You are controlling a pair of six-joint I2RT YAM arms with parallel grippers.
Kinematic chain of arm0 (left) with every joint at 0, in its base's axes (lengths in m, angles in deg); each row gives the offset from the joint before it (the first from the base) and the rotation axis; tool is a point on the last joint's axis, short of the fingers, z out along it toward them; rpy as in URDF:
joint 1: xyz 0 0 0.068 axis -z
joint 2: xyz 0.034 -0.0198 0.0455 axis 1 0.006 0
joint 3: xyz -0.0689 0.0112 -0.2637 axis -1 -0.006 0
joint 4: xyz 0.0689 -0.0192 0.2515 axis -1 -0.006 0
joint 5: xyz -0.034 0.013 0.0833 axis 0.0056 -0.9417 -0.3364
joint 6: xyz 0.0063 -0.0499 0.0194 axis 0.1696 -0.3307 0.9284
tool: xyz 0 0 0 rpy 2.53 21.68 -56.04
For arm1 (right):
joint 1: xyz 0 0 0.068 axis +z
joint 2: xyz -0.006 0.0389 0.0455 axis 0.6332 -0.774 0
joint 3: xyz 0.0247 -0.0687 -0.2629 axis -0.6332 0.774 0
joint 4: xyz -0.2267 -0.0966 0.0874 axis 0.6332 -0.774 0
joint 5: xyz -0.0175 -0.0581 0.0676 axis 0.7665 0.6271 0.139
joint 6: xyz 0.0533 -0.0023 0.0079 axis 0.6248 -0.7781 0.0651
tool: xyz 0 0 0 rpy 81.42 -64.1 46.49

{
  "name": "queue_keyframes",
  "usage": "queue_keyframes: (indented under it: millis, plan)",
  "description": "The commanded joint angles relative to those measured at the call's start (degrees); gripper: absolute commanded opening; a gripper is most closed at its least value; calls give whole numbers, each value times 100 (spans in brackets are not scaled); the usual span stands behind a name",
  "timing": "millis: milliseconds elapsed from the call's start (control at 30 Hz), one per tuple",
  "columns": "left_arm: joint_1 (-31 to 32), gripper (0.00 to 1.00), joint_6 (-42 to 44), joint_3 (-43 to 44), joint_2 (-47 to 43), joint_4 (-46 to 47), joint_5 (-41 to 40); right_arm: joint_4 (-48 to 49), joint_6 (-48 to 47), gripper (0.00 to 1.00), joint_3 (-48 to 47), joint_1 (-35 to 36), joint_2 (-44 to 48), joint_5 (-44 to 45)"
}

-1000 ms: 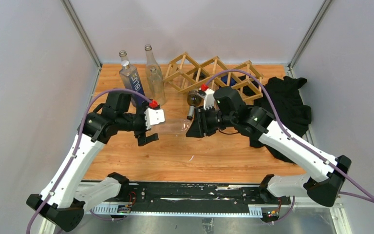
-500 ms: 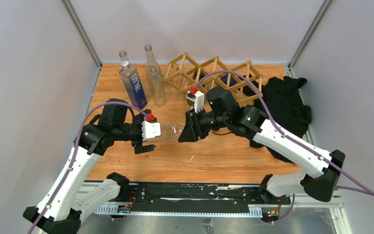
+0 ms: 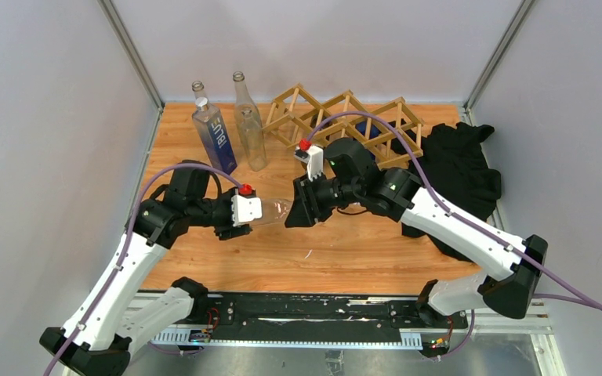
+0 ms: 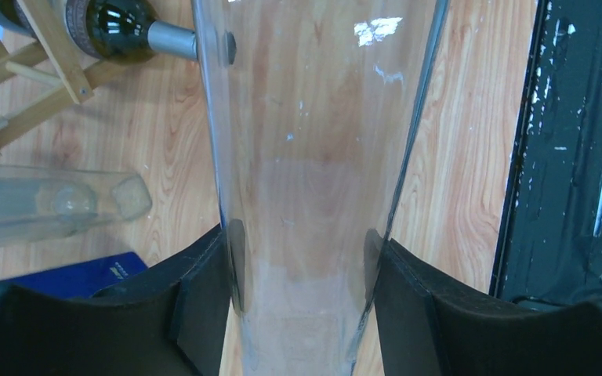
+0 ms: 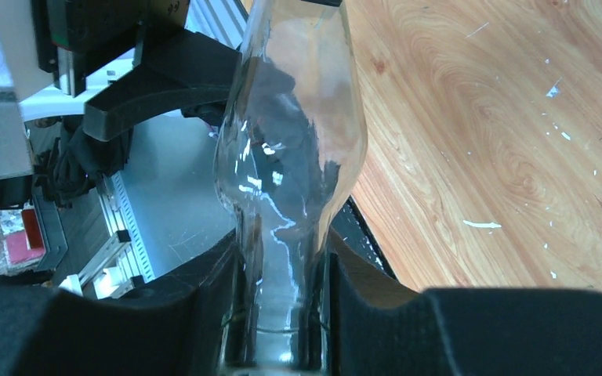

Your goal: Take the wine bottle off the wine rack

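Note:
A clear glass wine bottle (image 3: 276,210) hangs tilted, neck end higher, above the table, off the wooden lattice wine rack (image 3: 345,117) at the back. My left gripper (image 3: 244,222) is shut on its wide body (image 4: 313,141), both pads pressed to the glass. My right gripper (image 3: 294,210) has the thin neck (image 5: 294,157) between its fingers. They sit very close on both sides, and I cannot tell if they still press on it. In the left wrist view a dark bottle (image 4: 117,23) lies in the rack (image 4: 47,70).
Two glass bottles stand upright at the back left: one with a blue label (image 3: 213,137), one plain and clear (image 3: 249,125). A black cloth (image 3: 462,176) lies heaped at the right. The black rail (image 3: 306,309) runs along the near edge.
My left gripper has gone from wide open to shut on the bottle's body. Both arms and the bottle have drifted slightly left and nearer to me.

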Motion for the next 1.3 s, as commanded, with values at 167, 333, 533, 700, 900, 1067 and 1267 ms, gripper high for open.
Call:
queue_keyframes:
  millis: [167,333,533,700,900,1067,1267]
  plan:
    - [19,0,-1656,-555,-511,1788,-447,380,-233,91,-268,-119,407,418]
    - [14,0,-2707,-485,-504,2053,-177,391,-292,94,-243,-263,809,952]
    - [21,0,-3843,-377,-571,2470,356,908,-256,95,-68,-278,1122,1587]
    - [14,0,-4600,-438,-724,2869,657,1775,-101,94,-10,-278,1044,1705]
    - [14,0,-5091,-444,-840,3079,825,2272,171,83,-256,-278,584,2052]
    - [19,0,-5248,-485,-902,3073,919,2691,315,75,-351,-278,259,2370]
    - [15,0,-5302,-487,-916,3055,910,2743,453,42,-756,-278,-172,2076]
